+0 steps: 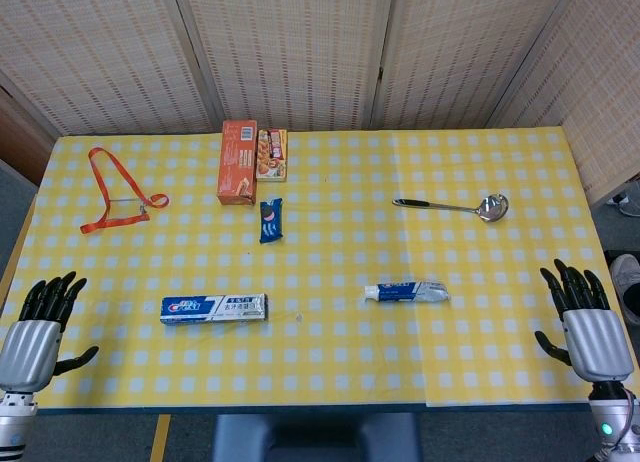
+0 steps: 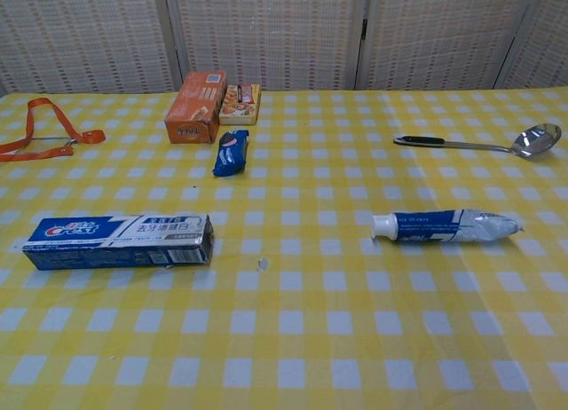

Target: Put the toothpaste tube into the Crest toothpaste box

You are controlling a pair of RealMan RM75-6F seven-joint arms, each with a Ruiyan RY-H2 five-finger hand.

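Yellow checked table (image 1: 330, 372): toothpaste tube (image 1: 406, 293) lies crosswise, cap seemingly facing Crest box (image 1: 213, 308)

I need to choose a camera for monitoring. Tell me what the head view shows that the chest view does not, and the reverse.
Only the head view shows the two hands, the left hand and the right hand, both open at the near table corners, holding nothing.

Only the chest view shows the dark right end of the Crest box, apparently open, and a small speck on the cloth beside it.

Both show the toothpaste tube, cap pointing toward the box, plus the ladle, orange lanyard, orange carton and blue snack packet.
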